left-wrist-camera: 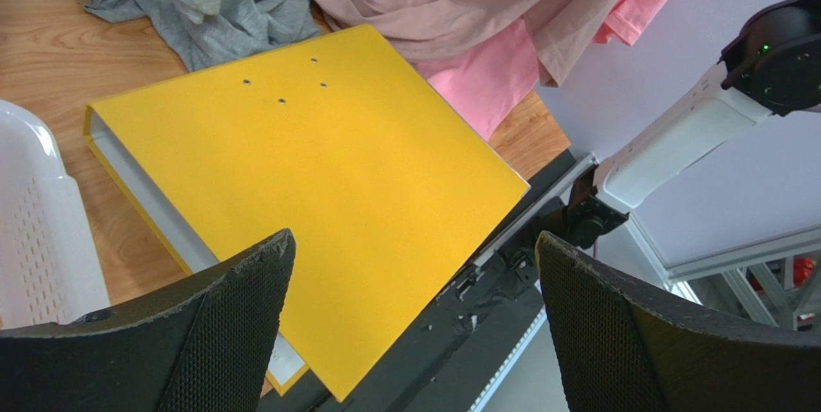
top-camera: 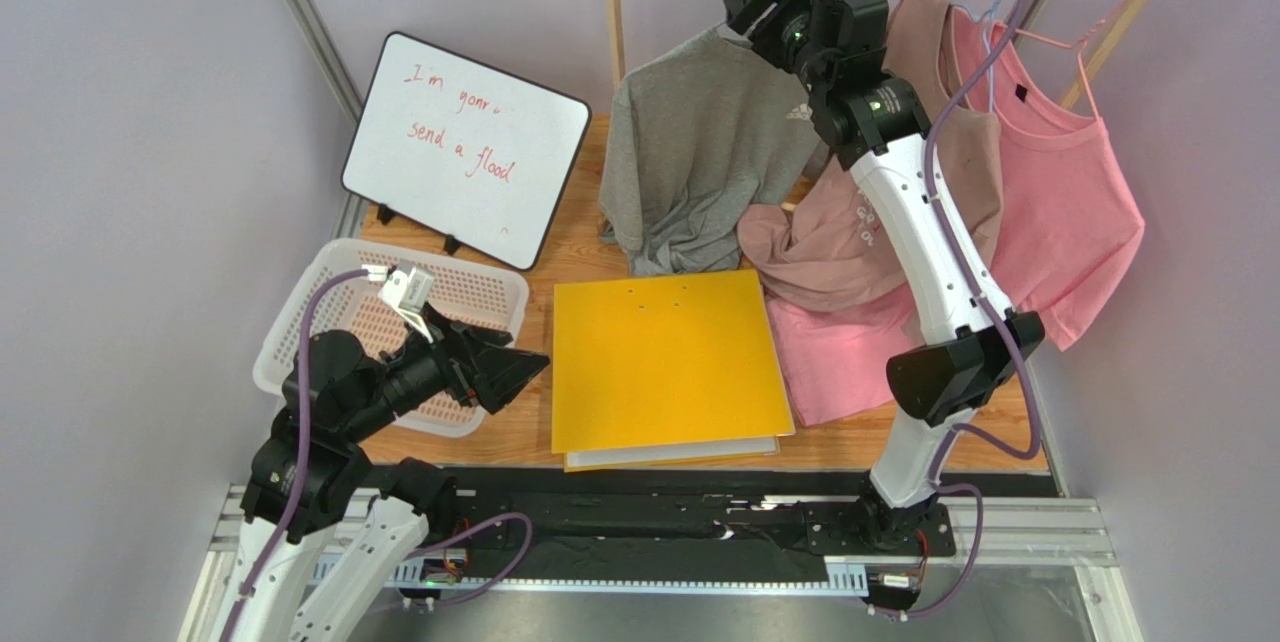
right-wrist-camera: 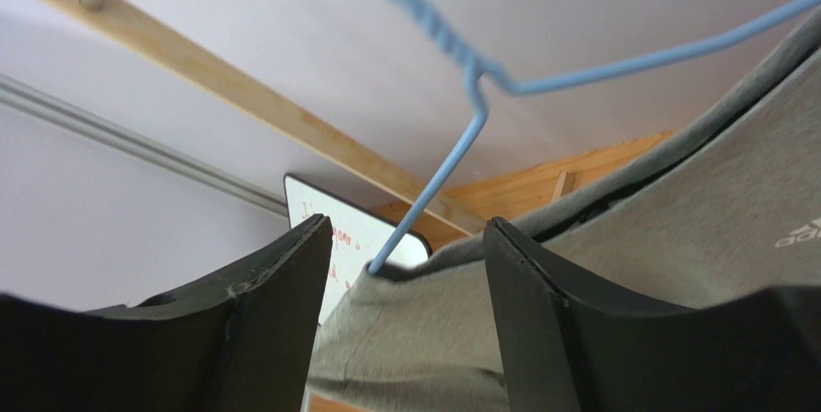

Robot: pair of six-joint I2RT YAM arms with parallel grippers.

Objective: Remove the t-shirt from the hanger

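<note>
Right wrist: pincer [right-wrist-camera: 407,239] open astride hanger [right-wrist-camera: 475,73].

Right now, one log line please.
right pincer: open at grey t-shirt collar | grey t-shirt: on blue hanger | left pincer: open above yellow binder

White arm links [top-camera: 920,230], black joints [top-camera: 962,366] — purple cables [top-camera: 299,387].
</note>
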